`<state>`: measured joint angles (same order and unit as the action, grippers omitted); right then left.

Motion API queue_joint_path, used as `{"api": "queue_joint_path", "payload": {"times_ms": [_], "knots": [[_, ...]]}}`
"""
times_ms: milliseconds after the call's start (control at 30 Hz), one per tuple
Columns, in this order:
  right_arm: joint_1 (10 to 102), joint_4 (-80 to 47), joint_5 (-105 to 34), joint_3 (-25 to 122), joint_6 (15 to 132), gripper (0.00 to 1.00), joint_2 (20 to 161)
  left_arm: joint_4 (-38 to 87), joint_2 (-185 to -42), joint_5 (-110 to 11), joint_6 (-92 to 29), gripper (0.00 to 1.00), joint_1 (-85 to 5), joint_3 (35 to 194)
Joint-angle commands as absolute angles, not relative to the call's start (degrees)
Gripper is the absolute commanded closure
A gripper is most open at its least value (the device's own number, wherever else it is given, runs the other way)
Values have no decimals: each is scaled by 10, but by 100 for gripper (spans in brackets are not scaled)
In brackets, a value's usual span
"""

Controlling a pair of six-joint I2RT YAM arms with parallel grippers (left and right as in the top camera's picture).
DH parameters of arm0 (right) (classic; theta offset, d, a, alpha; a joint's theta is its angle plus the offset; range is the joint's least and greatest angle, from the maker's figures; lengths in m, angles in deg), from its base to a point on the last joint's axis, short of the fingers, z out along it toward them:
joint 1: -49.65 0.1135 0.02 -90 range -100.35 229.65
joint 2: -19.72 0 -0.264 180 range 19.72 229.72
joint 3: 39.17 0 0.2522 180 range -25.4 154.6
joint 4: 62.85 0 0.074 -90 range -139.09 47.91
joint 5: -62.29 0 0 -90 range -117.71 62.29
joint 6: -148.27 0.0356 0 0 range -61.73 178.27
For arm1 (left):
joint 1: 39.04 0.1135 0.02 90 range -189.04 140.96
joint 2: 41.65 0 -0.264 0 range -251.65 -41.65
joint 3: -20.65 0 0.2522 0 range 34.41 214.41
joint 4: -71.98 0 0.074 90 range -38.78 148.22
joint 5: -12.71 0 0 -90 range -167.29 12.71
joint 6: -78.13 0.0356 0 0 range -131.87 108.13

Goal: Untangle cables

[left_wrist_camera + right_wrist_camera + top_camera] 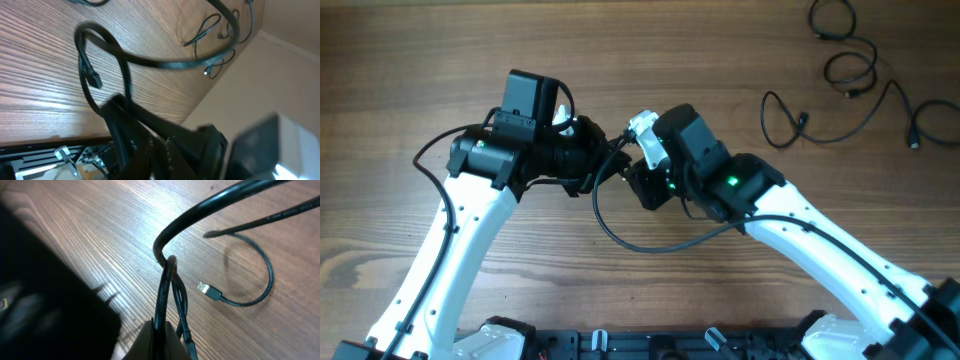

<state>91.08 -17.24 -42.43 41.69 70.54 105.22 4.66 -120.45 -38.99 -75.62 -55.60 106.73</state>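
Reading the labels first: there's faint white print on the jacket of the thick black cable (286,213) at the upper right of the right wrist view, too small to make out. The only other marker is a green light (730,183) on the right arm.

The surface is a brown wood-grain worktop (420,60). A plain beige surface (285,75) shows past its far edge in the left wrist view. A black rail (620,345) runs along the near edge between the arm bases.

The tools meet mid-worktop, nearly touching. The left tool (603,160) has its jaws close together, with two strands of the thick black cable (170,62) running into its tip. A dark plug (95,79) hangs on that loop. The right tool (628,168) is clamped on the same cable (164,295), which rises from it and bends sharply away. A slack bight (620,240) droops toward the near edge.

A pale flat plug (207,290) on a curled lead hangs above the wood; can't tell which cable it belongs to.

A thin black cable (840,70) sprawls in the far right corner, well apart. The far left corner is bare wood.
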Motion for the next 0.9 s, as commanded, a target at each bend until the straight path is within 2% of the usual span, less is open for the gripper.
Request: {"api": "queue_joint_path", "payload": {"times_ms": [0,33,67,100,133,167,333,467,567,600,800,867], "knots": [[909,-176,-417,413,743,96,1086,48,-1204,-379,-753,72,-557,1067],[909,-178,-417,413,762,96,1088,48,-1204,-383,-753,58,-557,1067],[909,-185,-417,413,780,96,1087,48,-1204,-388,-753,49,-557,1067],[909,-192,-417,413,780,96,1086,48,-1204,-397,-753,33,-557,1067],[909,-195,-417,413,779,96,1084,48,-1204,-401,-753,12,-557,1067],[909,-196,-417,413,779,96,1081,48,-1204,-404,-753,0,-557,1067],[909,-197,-417,413,780,96,1060,48,-1204,-418,-753,0,-557,1067],[909,-194,-416,413,795,96,1060,50,-1204,-384,-750,0,-570,1067],[909,-195,-417,413,814,96,1060,103,-1204,-295,-666,0,-570,1067],[909,-195,-417,413,814,96,1060,105,-1204,-299,-665,0,-569,1067],[895,-185,-417,413,824,96,1050,64,-1204,-479,-685,0,-569,1067],[880,-179,-417,413,824,96,1037,58,-1204,-489,-693,0,-569,1067]]}}
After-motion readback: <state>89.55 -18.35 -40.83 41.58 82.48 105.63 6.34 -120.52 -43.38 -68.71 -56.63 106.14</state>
